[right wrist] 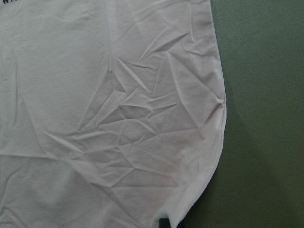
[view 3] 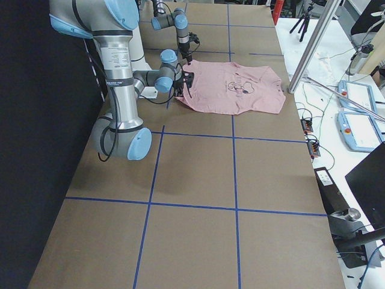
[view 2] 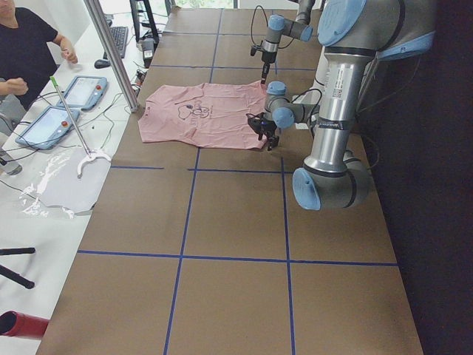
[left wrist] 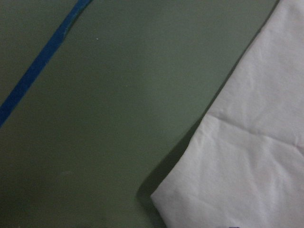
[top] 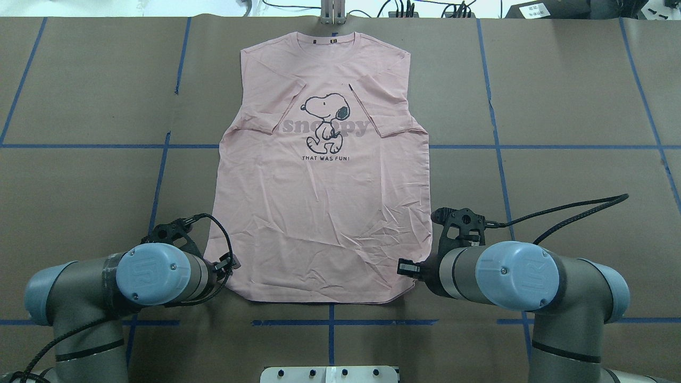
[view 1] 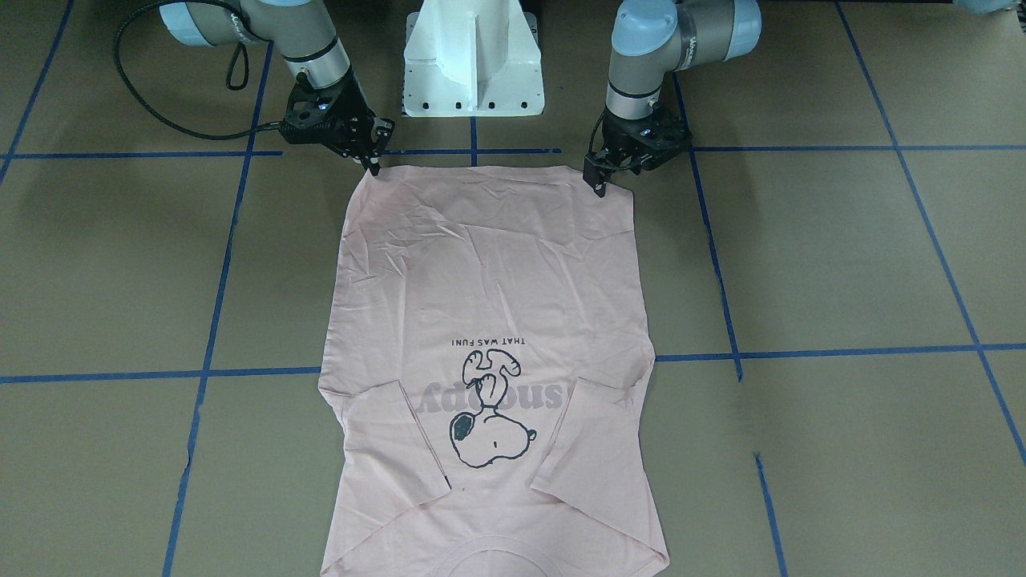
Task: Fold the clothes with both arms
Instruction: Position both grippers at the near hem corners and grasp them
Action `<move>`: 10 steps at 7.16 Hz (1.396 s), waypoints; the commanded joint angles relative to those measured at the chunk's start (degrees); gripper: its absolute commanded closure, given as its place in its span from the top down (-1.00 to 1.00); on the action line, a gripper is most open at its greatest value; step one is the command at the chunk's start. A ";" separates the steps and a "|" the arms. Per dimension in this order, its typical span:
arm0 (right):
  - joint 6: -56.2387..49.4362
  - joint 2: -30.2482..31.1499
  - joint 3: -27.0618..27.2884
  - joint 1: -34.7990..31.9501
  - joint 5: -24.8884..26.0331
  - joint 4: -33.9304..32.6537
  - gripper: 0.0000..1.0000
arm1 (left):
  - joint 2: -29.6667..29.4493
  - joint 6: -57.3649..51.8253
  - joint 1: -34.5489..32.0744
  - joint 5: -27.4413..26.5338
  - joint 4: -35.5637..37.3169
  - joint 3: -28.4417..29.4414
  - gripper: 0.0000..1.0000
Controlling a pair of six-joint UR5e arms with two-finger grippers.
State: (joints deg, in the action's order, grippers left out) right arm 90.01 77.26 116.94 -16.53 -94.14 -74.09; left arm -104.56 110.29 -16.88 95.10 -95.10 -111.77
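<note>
The pale pink T-shirt (top: pixel 324 202) lies flat, dog print up, both sleeves folded in over the chest and the collar at the far edge. My left gripper (view 1: pixel 598 186) is down on the near hem corner on the robot's left; its fingers are open at the cloth, just starting to close. My right gripper (view 1: pixel 373 165) is at the other near hem corner, shut on the cloth. In the overhead view the left gripper (top: pixel 230 262) and the right gripper (top: pixel 407 267) are mostly hidden under their wrists. The wrist views show the left hem corner (left wrist: pixel 190 199) (right wrist: pixel 190 209) flat on the table and the right one held up off it.
The brown table (top: pixel 558 133) carries blue tape grid lines. The white pedestal base (view 1: pixel 473 60) stands between the arms. In the exterior left view an operator (view 2: pixel 22 52) sits beyond the table's far edge with tablets and a metal pole (view 2: pixel 111 52).
</note>
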 commanded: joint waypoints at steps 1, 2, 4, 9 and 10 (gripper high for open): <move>-0.10 0.09 0.04 -0.61 -0.26 0.00 -1.00 | -0.29 0.10 0.09 0.00 0.00 0.42 0.57; -0.10 0.09 0.04 -0.70 -0.26 0.00 -1.00 | -0.46 0.10 0.09 -0.09 -0.09 0.42 0.08; -0.18 0.35 -0.05 -0.79 -0.35 0.00 -1.00 | -0.47 0.01 0.09 -0.09 0.00 0.15 -1.00; -0.54 0.97 1.09 -2.97 -4.44 0.44 -1.00 | -0.56 -0.17 -1.14 0.09 0.26 -5.45 -1.00; -0.54 1.92 2.83 -5.42 -8.13 0.44 -1.00 | -0.38 -0.69 -1.05 0.35 2.87 -8.26 -1.00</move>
State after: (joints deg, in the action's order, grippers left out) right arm 89.49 78.39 118.11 -19.49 -98.22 -73.71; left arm -105.27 110.03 -17.85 95.23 -94.30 -116.72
